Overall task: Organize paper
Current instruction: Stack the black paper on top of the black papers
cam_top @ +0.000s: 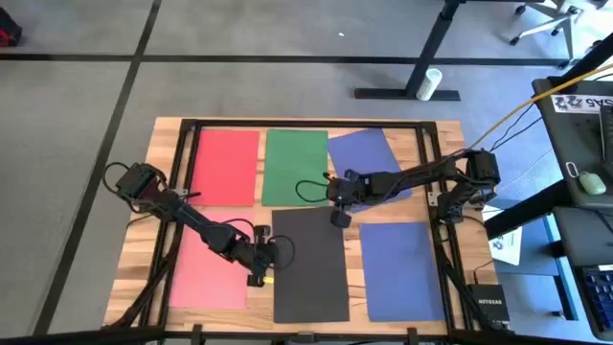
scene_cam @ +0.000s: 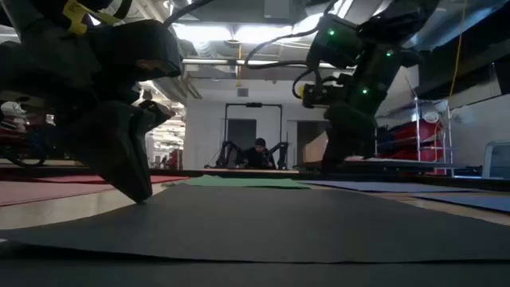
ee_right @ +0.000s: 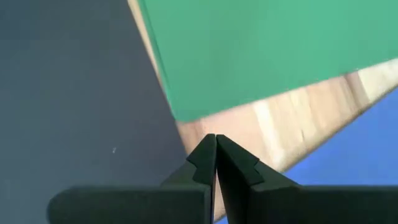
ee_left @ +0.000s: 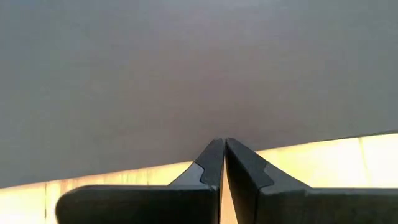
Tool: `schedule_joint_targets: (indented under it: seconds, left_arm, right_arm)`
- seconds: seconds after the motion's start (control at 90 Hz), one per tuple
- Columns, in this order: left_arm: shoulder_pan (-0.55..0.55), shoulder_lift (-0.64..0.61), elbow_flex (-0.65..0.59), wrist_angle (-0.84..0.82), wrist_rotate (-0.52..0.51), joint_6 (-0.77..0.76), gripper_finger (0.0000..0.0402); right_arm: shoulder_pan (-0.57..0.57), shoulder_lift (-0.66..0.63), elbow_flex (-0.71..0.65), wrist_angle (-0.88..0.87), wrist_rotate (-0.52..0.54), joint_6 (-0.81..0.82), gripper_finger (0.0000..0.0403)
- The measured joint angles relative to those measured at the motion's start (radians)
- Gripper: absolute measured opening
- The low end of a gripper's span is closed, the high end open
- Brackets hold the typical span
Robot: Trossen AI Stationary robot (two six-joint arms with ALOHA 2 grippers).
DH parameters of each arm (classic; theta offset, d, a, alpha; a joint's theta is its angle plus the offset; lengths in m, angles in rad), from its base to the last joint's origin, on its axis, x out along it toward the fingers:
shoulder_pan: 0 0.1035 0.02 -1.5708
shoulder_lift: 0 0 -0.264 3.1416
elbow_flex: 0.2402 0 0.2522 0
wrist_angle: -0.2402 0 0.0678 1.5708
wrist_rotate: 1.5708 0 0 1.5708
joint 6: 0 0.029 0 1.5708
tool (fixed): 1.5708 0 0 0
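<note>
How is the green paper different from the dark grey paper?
The green paper lies at the table's far side, between red and blue sheets; the dark grey paper lies at the near side. No gripper touches the green one, while the shut left gripper sits at the grey one's left edge and the shut right gripper at its far right corner. Both are flat rectangles, apparently of similar size.

The right gripper (ee_right: 216, 151) has its two dark fingers (ee_right: 239, 163) pressed together, tips meeting over a strip of bare wooden table (ee_right: 273, 127). Three sheets of paper lie flat around that strip. A green sheet (ee_right: 261, 50) has its corner just beyond the fingertips. A dark grey sheet (ee_right: 74, 93) lies beside the green one, with a thin line of wood between their edges. A blue sheet (ee_right: 354, 155) lies on the other side of the wood.
</note>
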State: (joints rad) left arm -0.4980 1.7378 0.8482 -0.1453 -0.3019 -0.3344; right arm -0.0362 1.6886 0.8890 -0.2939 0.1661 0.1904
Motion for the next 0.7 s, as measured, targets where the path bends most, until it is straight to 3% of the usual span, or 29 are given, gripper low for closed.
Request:
schedule_joint_targets:
  seconds: [0.333,0.7]
  left_arm:
    - [-0.007,0.0,0.0,-0.001,0.003,0.003,0.0]
    - [-0.023,0.0,0.0,0.001,0.004,-0.003,0.0]
  right_arm:
    - [-0.016,0.091,0.005,0.016,-0.002,-0.027,0.0]
    - [-0.019,0.084,0.004,0.0,-0.101,-0.014,0.0]
